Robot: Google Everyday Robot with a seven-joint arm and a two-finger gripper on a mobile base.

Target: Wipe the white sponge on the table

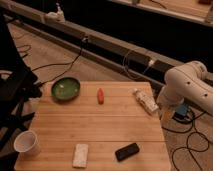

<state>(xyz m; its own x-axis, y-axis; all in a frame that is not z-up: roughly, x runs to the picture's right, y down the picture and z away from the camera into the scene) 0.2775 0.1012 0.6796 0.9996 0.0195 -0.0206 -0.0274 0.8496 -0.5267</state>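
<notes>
The white sponge point(80, 155) lies flat near the front edge of the light-wood table point(100, 125), left of centre. My white arm point(187, 90) hangs off the table's right side, well away from the sponge. Its bulky links lead to the gripper at its end, beside the table's right edge. Every object rests on the table and none is in the gripper's hold.
A black block point(127, 151) lies right of the sponge. A white paper cup point(26, 143) stands at the front left corner, a green bowl point(65, 89) at the back left. A red item point(100, 95) and a white packet point(146, 101) lie further back. Cables cross the floor.
</notes>
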